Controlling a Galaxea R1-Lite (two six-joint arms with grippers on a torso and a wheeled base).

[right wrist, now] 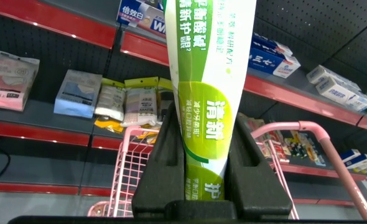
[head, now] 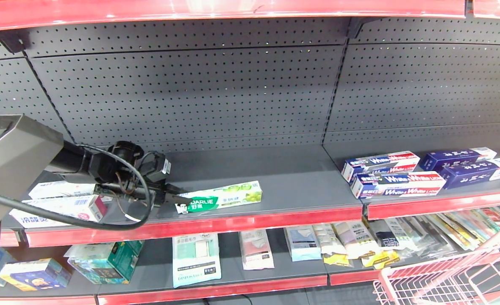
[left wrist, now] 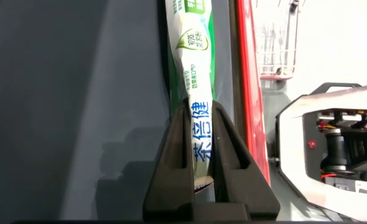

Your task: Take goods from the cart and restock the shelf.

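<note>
Green toothpaste box [head: 224, 196] between left fingers [left wrist: 171, 168]; right fingers [right wrist: 165, 162] clamp second box [right wrist: 209, 93].

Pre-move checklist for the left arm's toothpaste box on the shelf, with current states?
1. Left gripper shut on green toothpaste box: ok.
2. Box lying flat on the shelf board: ok.
3. Bare board between it and the blue-and-white boxes: ok.
4. Right gripper shut on second green box: ok.
5. Second box clear of the pink cart: cannot tell.
</note>
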